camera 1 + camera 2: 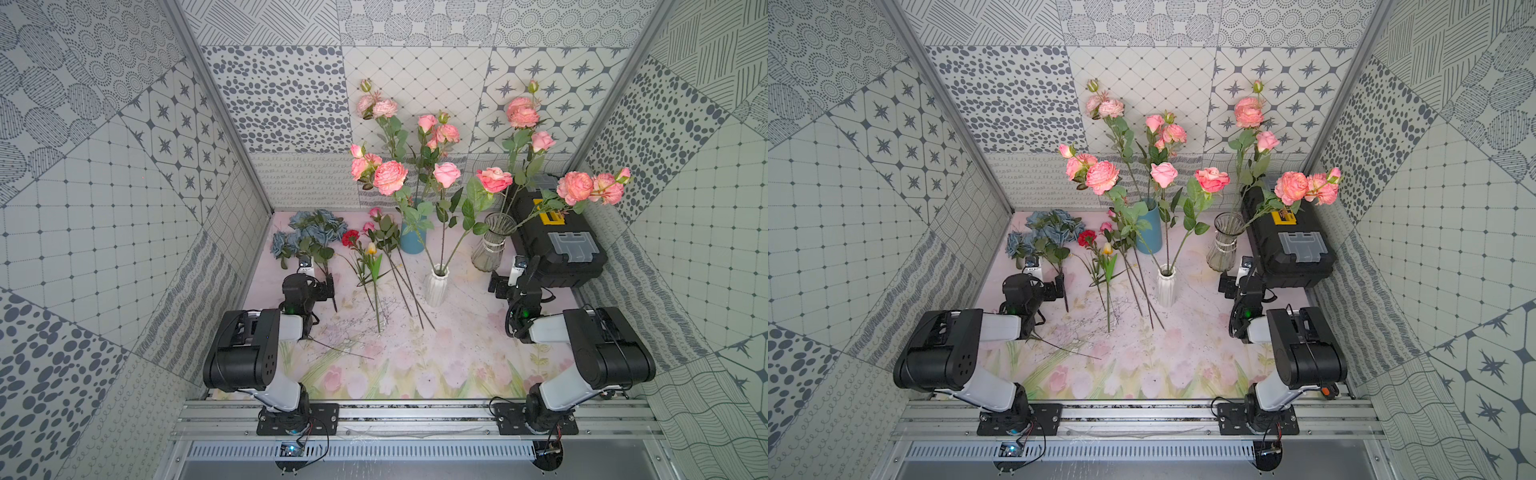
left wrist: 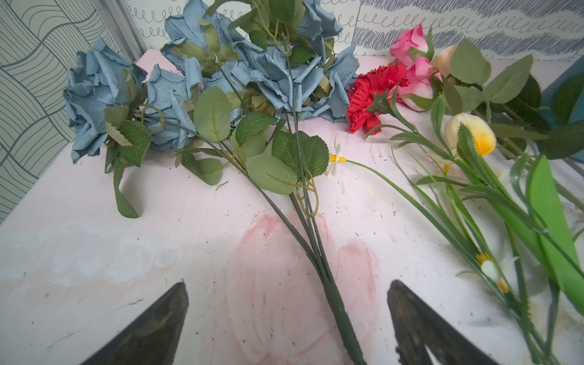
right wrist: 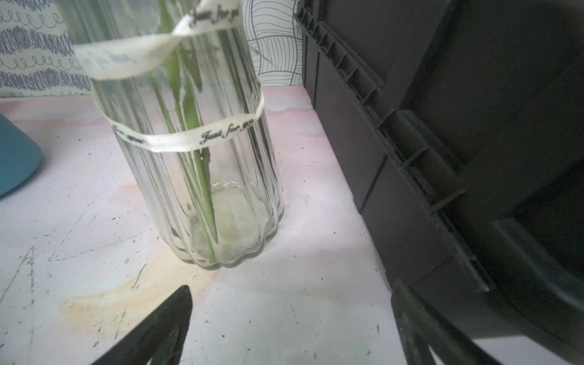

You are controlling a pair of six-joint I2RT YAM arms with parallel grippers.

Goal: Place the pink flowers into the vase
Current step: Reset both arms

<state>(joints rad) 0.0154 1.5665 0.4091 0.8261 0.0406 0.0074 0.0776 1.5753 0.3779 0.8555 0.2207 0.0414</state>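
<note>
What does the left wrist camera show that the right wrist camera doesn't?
Only the left wrist view: blue-grey flowers, a red bloom, pink buds and a yellow bud lying flat, with the blue-grey stem running ungripped between the open left gripper jaws.
Only the right wrist view: a ribbed glass vase tied with a ribbon, green stems standing inside, a black case beside it, and the right gripper open and empty.
Both: the pale pink table and a sliver of the blue vase.
</note>
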